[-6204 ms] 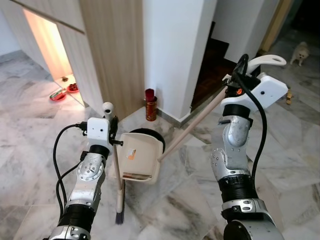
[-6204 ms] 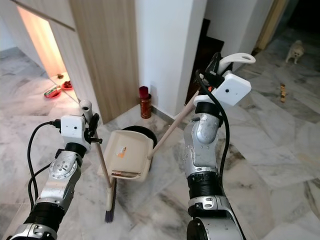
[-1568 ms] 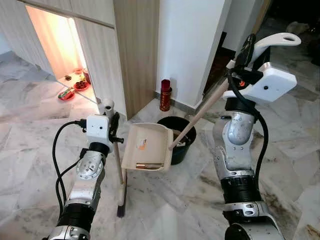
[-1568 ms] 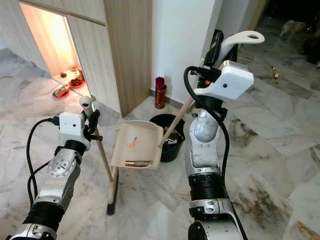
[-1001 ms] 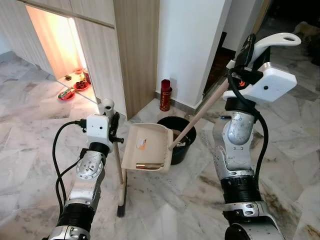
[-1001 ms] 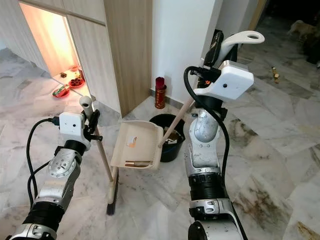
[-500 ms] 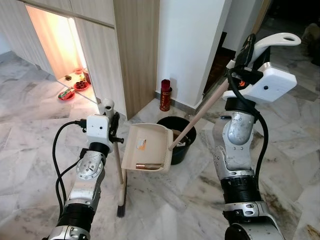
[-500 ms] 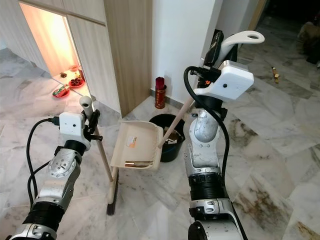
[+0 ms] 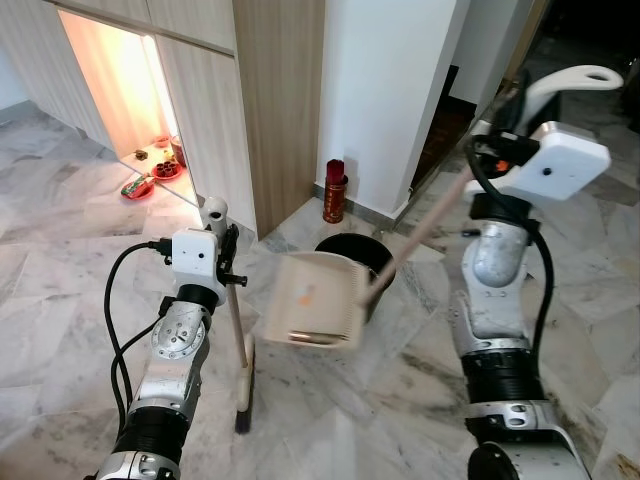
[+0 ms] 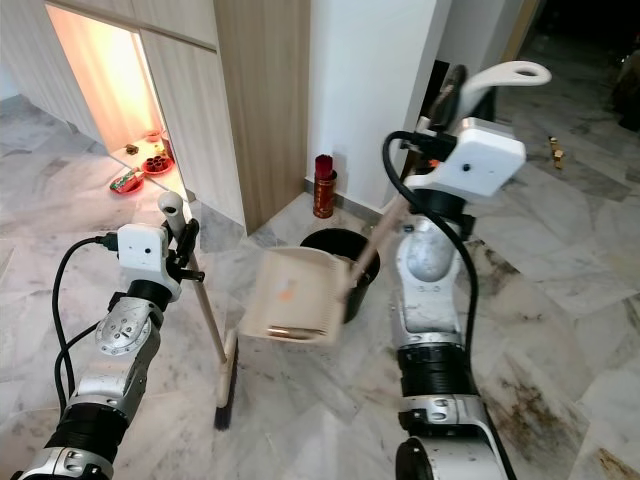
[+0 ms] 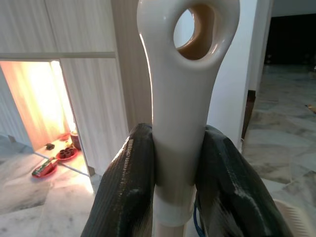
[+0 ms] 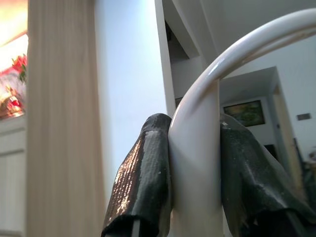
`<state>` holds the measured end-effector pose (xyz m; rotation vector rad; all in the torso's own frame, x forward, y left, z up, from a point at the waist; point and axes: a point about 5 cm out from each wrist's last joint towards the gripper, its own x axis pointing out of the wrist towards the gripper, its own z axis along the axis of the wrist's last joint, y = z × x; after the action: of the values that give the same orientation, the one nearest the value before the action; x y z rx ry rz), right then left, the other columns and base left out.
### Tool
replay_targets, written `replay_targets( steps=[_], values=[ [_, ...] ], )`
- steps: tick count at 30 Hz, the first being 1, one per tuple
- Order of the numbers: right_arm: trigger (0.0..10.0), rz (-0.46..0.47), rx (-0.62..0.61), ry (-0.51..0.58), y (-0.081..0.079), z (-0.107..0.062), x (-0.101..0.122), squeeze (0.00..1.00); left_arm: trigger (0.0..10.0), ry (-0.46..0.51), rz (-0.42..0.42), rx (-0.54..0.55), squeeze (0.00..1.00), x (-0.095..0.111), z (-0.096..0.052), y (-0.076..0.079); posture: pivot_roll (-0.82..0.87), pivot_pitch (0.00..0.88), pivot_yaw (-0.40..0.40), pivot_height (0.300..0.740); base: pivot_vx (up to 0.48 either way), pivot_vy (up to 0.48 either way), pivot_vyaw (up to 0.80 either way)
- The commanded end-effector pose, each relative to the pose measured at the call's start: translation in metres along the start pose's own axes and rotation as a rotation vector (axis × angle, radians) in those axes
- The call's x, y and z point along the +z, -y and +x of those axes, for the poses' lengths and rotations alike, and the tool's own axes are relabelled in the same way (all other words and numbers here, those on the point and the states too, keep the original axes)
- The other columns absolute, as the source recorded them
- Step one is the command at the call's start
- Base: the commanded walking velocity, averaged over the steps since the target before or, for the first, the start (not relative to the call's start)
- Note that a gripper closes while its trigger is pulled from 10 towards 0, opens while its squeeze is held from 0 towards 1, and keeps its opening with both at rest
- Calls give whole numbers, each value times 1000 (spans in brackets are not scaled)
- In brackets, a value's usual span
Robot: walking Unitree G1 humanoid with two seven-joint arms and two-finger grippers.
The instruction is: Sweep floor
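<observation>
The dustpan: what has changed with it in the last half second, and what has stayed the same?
The dustpan, held by the right tool, has swung toward the robot's right, closer over the black bin, and is blurred by motion. The left tool stays shut on the broom, which stands upright as before.

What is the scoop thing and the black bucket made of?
The dustpan looks like smooth cream plastic: one moulded piece, matte, on a pale pole that could be wood. The black bucket seems plastic too, with a thin rim and dull shine, though it's blurry.
</observation>
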<state>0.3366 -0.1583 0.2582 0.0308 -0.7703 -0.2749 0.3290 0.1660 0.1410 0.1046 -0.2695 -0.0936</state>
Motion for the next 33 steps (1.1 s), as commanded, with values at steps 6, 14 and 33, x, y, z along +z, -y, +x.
replay_targets(
  steps=[6,14,33],
  values=[
    [10000,-47,-1,15,7,1,1,0,10000,60,5,-3,0,11,3,-1,147,0,-22,740,0,0,0],
    [10000,-59,-3,18,10,0,2,0,10000,57,7,-6,0,11,4,-1,146,0,-21,740,0,0,0],
    [10000,-135,2,-48,25,-12,-13,0,10000,40,13,3,0,6,0,-5,141,0,-23,740,0,0,0]
  ],
)
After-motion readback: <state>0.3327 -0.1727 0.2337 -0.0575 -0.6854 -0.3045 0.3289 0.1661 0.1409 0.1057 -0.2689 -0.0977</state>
